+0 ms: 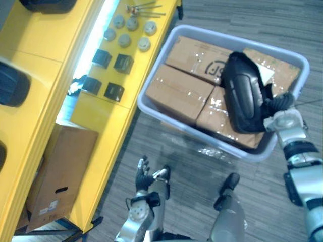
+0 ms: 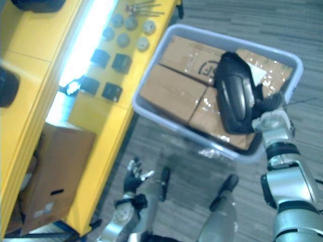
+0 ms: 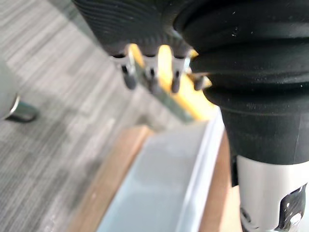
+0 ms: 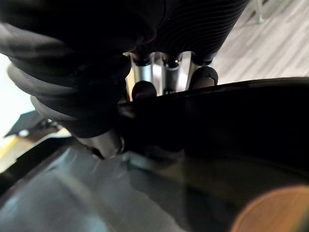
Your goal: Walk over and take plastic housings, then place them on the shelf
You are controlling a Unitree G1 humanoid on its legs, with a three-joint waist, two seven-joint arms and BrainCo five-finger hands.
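The left hand [image 1: 143, 177] is seen nearest, low over the grey carpet floor [image 1: 192, 176] beside the front edge of the yellow shelf [image 1: 106, 131]. Its fingers [image 3: 129, 77] are held loosely extended and nothing is grasped in them.

A brown cardboard box [image 1: 60, 171] is seen on the shelf's lower level, at the robot's left.

To the right, the right hand [image 1: 277, 103] is reached into the grey bin [image 1: 151, 85], which stands on the floor just beside the shelf. The black plastic housing [image 1: 242, 93] is gripped at its near end by this hand: in the right wrist view the dark-tipped fingers [image 4: 145, 89] are curled over the housing's edge. The housing is found inside the bin, lying lengthwise over the cardboard boxes [image 1: 184, 93] packed in it. Whether it is resting on those boxes or is raised just clear of them cannot be told.

Farther along, 4 small black blocks [image 1: 123, 63] are set out on the shelf's lower level, in 2 pairs. Beyond them 6 grey round caps [image 1: 124, 40] are laid in 2 rows, and past these a few long bolts [image 1: 146, 9] are placed near the shelf's far end.

On the upper level, at the far left, a dark rounded part [image 1: 12, 83] is seen.
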